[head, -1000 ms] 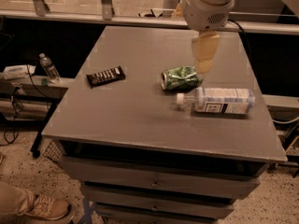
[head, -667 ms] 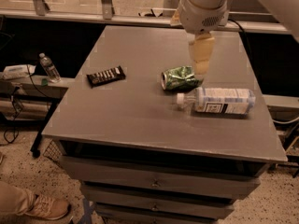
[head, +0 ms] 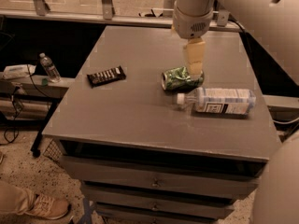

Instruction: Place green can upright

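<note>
Green can top leftward, pincer above

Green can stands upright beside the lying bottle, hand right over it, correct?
No. The camera view shows the can lying on its side. The rest holds: bottle lying beside it, hand right over it.

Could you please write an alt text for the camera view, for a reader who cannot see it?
A green can lies on its side on a grey table, with the robot's gripper at its right end. A clear plastic bottle lies in front of the can, and a dark snack bar lies to its left.
</note>
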Action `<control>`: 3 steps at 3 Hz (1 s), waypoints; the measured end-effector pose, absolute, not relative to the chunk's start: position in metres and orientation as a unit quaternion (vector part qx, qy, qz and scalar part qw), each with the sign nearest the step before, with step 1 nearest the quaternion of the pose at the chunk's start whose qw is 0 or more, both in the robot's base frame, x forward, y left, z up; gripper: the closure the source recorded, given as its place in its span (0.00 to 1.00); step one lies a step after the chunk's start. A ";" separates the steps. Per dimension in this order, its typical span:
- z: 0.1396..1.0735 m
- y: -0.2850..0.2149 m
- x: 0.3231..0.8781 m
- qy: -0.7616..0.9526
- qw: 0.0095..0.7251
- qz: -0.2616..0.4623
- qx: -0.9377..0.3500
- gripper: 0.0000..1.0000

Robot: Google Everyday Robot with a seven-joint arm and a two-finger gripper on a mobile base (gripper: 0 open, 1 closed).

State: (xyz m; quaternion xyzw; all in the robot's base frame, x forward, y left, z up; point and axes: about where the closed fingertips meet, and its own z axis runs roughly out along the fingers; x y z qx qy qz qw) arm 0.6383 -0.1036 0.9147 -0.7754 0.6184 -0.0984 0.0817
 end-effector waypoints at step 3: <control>0.879 -0.075 0.657 0.641 0.064 -0.063 -0.762 0.00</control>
